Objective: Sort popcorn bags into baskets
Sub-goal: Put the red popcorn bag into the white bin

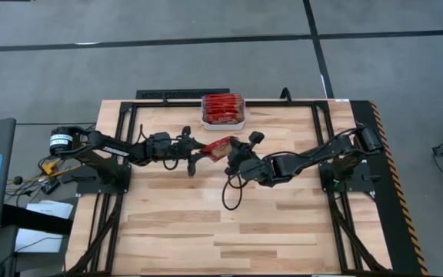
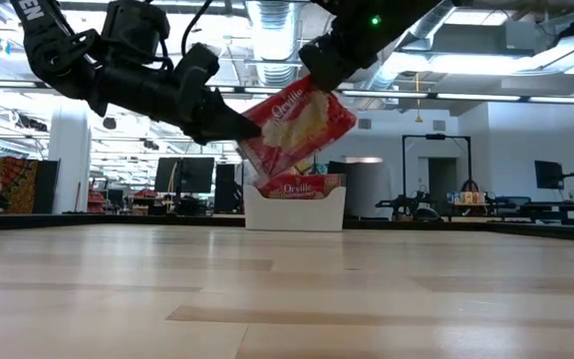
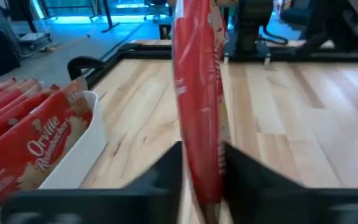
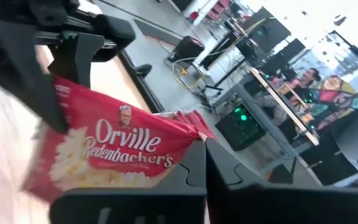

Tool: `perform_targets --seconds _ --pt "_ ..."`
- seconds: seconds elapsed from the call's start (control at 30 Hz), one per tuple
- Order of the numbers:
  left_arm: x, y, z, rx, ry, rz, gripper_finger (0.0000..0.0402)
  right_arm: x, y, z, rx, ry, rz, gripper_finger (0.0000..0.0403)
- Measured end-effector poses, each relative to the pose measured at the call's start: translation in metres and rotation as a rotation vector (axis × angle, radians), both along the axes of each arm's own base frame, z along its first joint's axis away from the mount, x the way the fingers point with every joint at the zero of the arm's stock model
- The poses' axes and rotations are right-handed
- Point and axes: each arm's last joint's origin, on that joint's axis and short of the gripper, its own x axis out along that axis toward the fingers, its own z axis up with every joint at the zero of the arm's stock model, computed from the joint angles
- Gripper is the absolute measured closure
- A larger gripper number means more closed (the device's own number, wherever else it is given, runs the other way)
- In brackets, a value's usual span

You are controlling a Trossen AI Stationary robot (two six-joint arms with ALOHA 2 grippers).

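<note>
My left claw (image 3: 201, 171) is closing around one red popcorn bag (image 2: 297, 125) and my right claw is pinching it, holding it up in the air over the table (image 1: 206, 223). The white basket (image 1: 223, 121) is sitting near the far edge, with more bags (image 1: 223, 108) inside.

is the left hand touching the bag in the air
Touching. The left wrist view shows the left hand with one finger against the raised bag; a narrow gap shows at the left finger.
</note>
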Motion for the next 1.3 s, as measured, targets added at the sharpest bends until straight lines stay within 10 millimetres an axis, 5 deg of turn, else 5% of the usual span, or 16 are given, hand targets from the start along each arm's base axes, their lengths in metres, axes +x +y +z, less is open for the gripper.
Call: perform_targets --seconds 0.1,0.27,0.53,0.9,1.13,1.3 --pt "0.0 0.001 -0.002 0.039 0.035 0.013 0.0383 0.0 0.0 -0.002 0.004 0.023 0.019 0.0376" --pt "-0.005 0.001 -0.005 0.122 0.14 0.052 0.0392 -0.012 0.007 0.003 0.166 0.01 0.141 0.0334" --pt "-0.021 -0.003 0.024 0.151 0.089 0.025 0.0393 -0.058 -0.005 0.022 0.493 -0.029 0.231 0.0271" --pt "-0.022 -0.009 0.028 0.134 0.058 -0.036 0.0392 -0.084 -0.034 -0.012 0.636 -0.386 0.401 0.0131" --pt "-0.021 -0.01 0.03 0.133 0.036 -0.042 0.0391 -0.071 -0.047 -0.03 0.628 -0.388 0.355 0.0142" --pt "-0.021 -0.01 0.03 0.132 0.034 -0.053 0.0391 -0.07 -0.05 -0.034 0.623 -0.361 0.369 0.024"
